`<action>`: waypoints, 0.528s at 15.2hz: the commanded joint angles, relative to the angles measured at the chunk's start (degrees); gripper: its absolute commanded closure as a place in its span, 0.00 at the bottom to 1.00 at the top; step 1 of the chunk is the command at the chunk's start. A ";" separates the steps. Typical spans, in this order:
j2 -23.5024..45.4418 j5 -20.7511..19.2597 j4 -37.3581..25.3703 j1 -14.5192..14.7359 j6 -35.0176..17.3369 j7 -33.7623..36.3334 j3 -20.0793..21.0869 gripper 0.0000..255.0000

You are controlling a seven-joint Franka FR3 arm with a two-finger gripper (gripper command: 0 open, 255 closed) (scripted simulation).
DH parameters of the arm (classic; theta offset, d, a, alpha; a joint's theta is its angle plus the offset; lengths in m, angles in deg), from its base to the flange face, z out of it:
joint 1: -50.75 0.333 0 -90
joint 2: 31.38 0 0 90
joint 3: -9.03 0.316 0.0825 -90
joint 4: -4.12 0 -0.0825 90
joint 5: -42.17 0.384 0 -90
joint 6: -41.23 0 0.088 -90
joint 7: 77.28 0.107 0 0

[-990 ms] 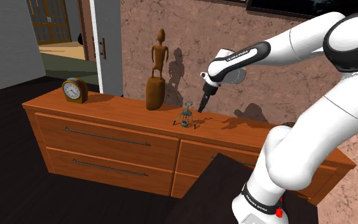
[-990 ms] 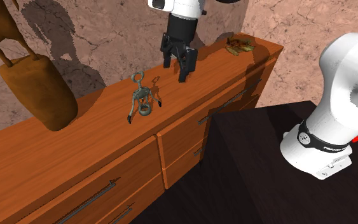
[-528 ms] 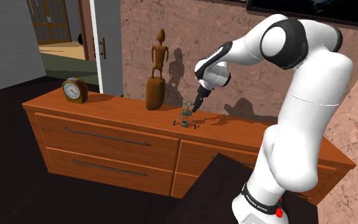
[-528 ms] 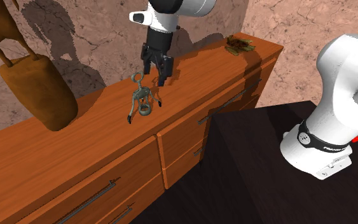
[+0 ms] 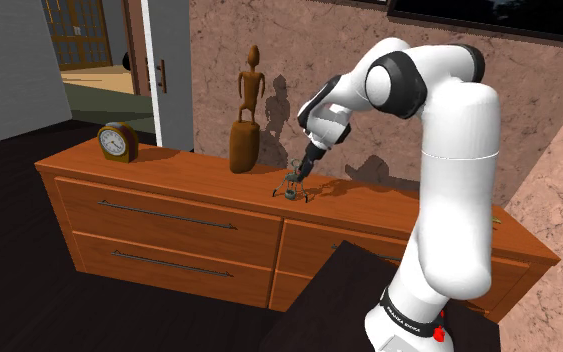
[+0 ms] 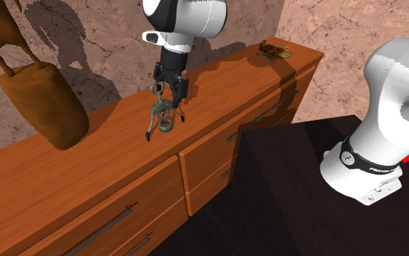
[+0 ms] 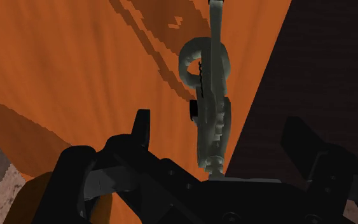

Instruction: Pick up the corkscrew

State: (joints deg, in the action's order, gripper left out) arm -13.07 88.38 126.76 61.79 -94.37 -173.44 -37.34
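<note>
A grey metal winged corkscrew stands upright on the wooden dresser top, beside the tall statue. My black gripper hangs just above it, tilted down at its head. In the second exterior view the gripper is open, its fingers flanking the corkscrew's top ring. The wrist view has the corkscrew running out from between the spread fingers, with the gripper not touching it.
A brown wooden statue stands close to the corkscrew, against the rough wall. A small clock sits at the dresser's far end. Some brown leafy item lies at the other end. The black stand sits before the drawers.
The arm swung toward the shoulder view's left and came down, bringing the gripper from beside the corkscrew to right over its head. The fingers stayed open. The corkscrew has not moved.
</note>
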 commanded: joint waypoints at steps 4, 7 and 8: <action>1.71 2.39 0.03 -0.98 -0.78 -1.90 1.22 1.00; 1.69 2.39 0.06 -0.96 -0.80 -1.90 1.21 1.00; 1.69 2.39 0.06 -0.97 -0.79 -1.90 1.21 1.00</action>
State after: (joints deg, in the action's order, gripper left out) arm -11.41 90.75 126.81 60.83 -95.14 -175.34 -36.15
